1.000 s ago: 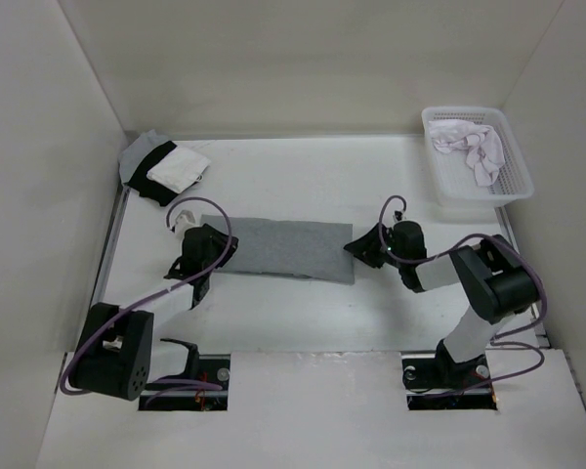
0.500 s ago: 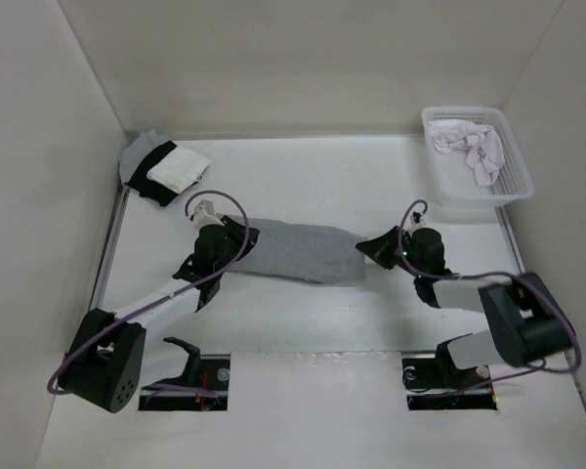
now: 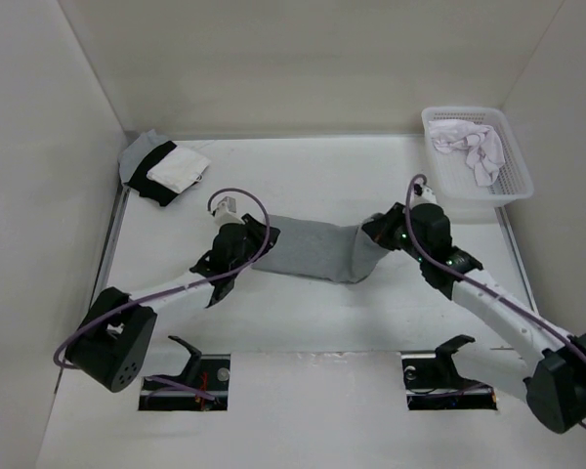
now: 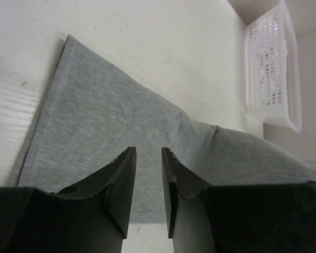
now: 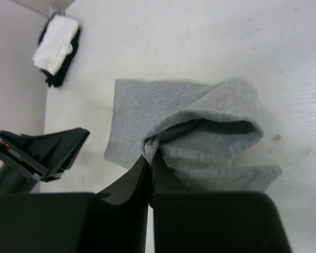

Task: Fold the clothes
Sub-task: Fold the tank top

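Grey knit tank top (image 3: 317,252) in the middle of the table (image 3: 322,322), stretched as a band from nine to three o'clock. At its three o'clock end, pinched tight by the right gripper (image 5: 149,156), closed on a bunched corner and raised off the surface, with a hollow loop of cloth hanging under. Probably held so for carrying this end over toward nine o'clock, to halve the band.

At the nine o'clock end, left gripper (image 4: 147,153) over the flat part, jaws a little apart, no cloth seen between. Moving and rising above the fabric; not touching.

Around: at ten o'clock a black, white and grey stack of clothes (image 3: 163,168), well apart. At two o'clock a white plastic basket (image 3: 483,205) with a pale garment (image 3: 472,145) inside, beyond the right arm. On the folding path only the left gripper itself; should move away before the lifted end arrives.
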